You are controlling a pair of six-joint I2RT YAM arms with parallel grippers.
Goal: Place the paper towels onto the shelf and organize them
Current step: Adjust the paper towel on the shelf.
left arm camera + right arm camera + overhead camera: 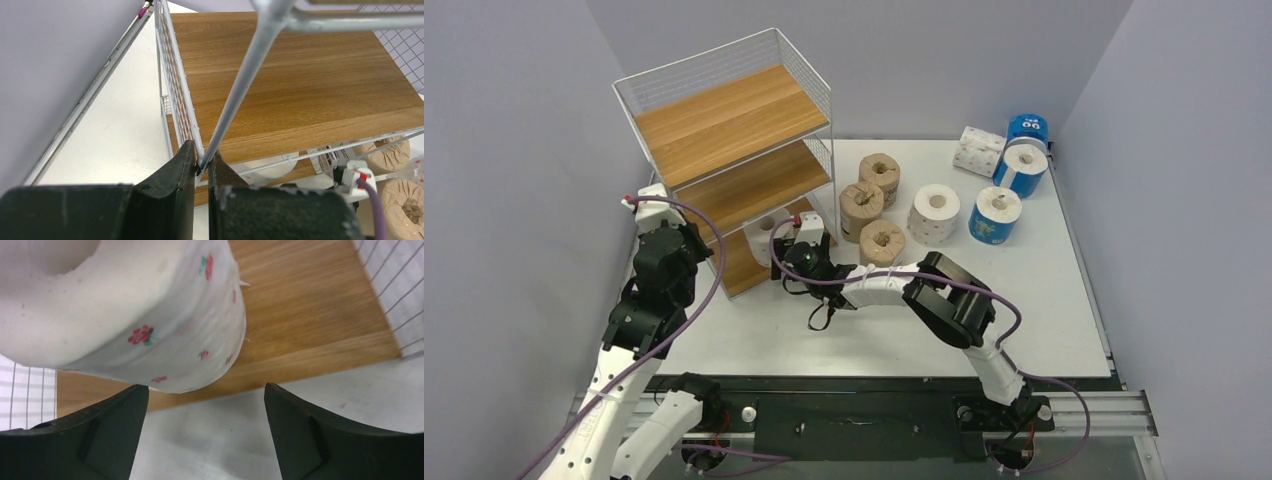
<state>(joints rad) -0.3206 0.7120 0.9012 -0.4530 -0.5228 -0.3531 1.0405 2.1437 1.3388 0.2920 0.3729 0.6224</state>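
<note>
**Right jaws wide before bottom tier; left jaws clamped on shelf wire**

Right gripper [205,390]: the jaws are seen spread wide, with nothing held between them. In the wrist view the white flowered roll [125,315] is found just beyond the fingertips, at 11 o'clock. It is stood upright with its core hole up on the bottom board of the shelf [310,305], near the front edge. No contact between the fingers and the roll can be made out.

Left gripper [201,160]: the jaws are closed on a thin wire upright at the shelf's corner, and the middle board is seen at 1 o'clock.

Top view, outward from the right gripper:
- Three brown rolls [861,205] are grouped close by on the table [1044,330], at 3 o'clock.
- A white flowered roll [934,212] is stood just past them.
- Three blue rolls [995,215] are placed farther out, at 2 o'clock.
- The top board is seen bare.
</note>
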